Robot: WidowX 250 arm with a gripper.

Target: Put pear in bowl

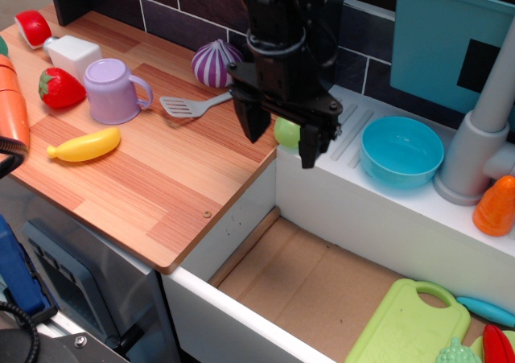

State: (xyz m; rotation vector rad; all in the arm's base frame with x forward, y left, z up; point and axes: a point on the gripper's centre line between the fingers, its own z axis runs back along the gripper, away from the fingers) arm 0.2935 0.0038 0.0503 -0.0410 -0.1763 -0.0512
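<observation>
The wooden table point(161, 178) carries a lilac mug point(113, 91), a strawberry point(60, 88), a banana point(84, 146), a grey spatula point(187, 105), a purple onion point(214, 63) and a white block point(73, 55) near the back wall.
</observation>
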